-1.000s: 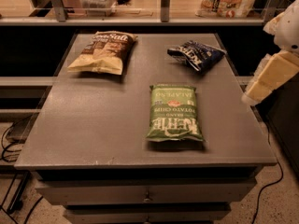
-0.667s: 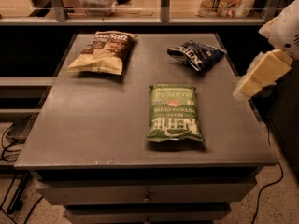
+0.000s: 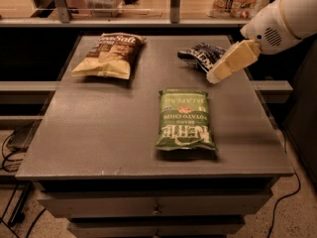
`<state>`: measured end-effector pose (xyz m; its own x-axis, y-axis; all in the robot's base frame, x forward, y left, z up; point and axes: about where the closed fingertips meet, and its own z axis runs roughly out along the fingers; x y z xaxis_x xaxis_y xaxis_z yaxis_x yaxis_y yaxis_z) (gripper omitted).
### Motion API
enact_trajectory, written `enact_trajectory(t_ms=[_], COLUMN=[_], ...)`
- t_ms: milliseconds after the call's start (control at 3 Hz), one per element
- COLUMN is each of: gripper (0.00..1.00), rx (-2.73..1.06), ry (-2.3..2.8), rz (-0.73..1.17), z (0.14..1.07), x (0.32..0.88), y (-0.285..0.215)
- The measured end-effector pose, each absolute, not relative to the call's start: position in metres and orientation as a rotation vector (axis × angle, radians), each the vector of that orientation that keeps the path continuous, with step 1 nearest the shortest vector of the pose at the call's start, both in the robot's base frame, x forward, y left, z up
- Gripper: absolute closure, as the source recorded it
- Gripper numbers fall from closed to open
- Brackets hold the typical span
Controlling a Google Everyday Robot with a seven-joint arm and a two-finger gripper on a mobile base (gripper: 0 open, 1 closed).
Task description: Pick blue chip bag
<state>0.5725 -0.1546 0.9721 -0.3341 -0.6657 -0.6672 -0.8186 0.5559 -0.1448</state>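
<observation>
Pincer (image 3: 216,76) hung by the blue bag (image 3: 197,54) at the desk's (image 3: 99,133) far right; its grip state I couldn't tell. I judged the bag light, crinkly and slippery, best pinched at a crimped edge.

table: dark grey flat-topped cabinet (image 3: 89,138), drawer fronts (image 3: 153,206) below its front edge
floor: pale speckled surface (image 3: 297,207); black cables (image 3: 9,152) at left
back: light wooden ledge (image 3: 124,21), grey upright posts (image 3: 175,1)
light: dim, warm
gripper: beige gripper (image 3: 218,73) over cabinet's far right part
</observation>
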Motion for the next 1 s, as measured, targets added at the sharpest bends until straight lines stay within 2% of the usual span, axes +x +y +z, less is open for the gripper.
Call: enact_trajectory(t_ms=[667,1000], gripper=[0.0,0.0], rx=[-1.034,-0.927], ry=[2.085,2.104], rz=[0.35,0.302], z=[0.945,0.929], x=[0.649,0.681], y=[-0.122,-0.123])
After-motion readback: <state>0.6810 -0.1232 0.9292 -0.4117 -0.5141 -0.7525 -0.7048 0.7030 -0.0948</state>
